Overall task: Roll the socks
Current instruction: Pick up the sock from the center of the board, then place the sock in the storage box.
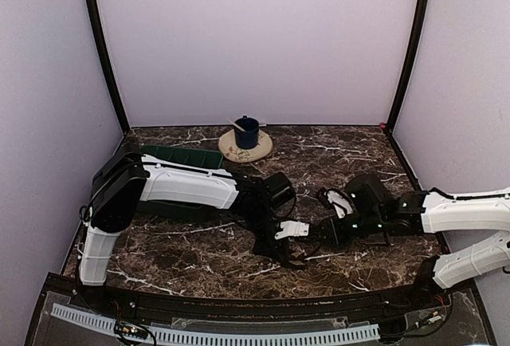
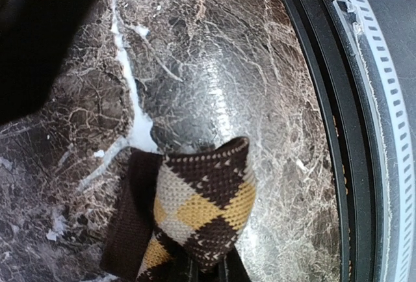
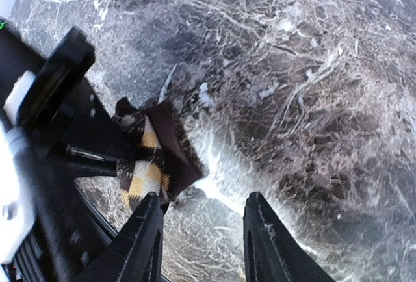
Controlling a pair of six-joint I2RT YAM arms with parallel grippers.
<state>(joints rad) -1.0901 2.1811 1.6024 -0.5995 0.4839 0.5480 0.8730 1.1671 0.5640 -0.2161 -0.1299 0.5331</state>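
While the left tool [image 2: 203, 274] clamps the brown-and-cream checkered knit sock [image 2: 203, 207] near the front rim of the dark marble worktop [image 1: 199, 260], right tool [image 3: 205, 243] stands agape just beside it. Open marble behind; lilac walls [image 1: 255, 43] enclose.

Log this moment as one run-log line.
task: roll socks | left gripper: shut on checkered sock, fabric folded over | right gripper: open, close beside sock | surface: marble table
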